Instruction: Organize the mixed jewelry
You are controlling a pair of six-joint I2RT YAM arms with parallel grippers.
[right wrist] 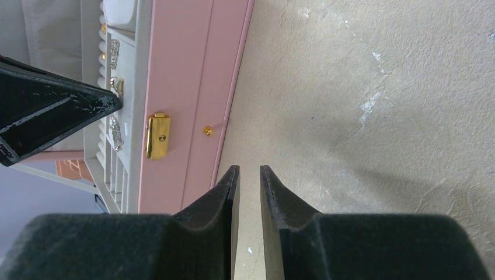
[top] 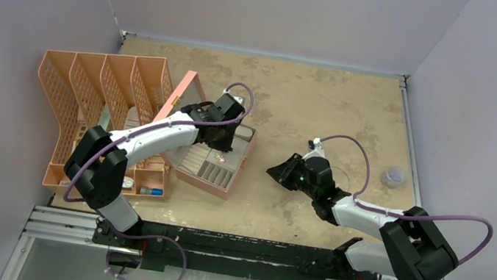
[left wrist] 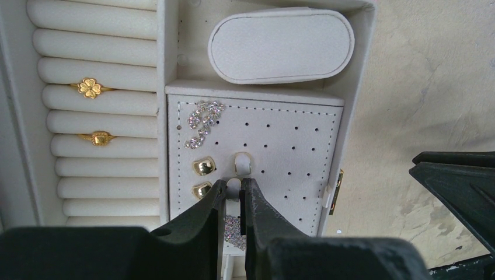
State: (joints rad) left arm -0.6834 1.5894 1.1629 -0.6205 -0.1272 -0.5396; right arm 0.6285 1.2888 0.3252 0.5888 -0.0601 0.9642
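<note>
The pink jewelry box [top: 224, 181] lies open at centre left. In the left wrist view its white earring panel [left wrist: 292, 146] carries sparkling stone earrings [left wrist: 204, 119], two gold dome studs [left wrist: 204, 167] and a pale hoop earring [left wrist: 242, 163]. Two gold rings [left wrist: 89, 88] sit in the ring rolls. My left gripper [left wrist: 234, 185] [top: 224, 142] is down on the panel, shut on a second small pale earring [left wrist: 233, 188]. My right gripper [right wrist: 249, 170] [top: 276, 172] hovers over bare table just right of the box, open by a narrow gap with nothing in it.
An orange file rack [top: 104, 89] stands left of the box, with a blue-capped tube [top: 152, 191] in its front tray. A small clear cup [top: 394, 177] sits at the right edge. The box's gold latch [right wrist: 157, 136] faces my right gripper. White walls surround the table.
</note>
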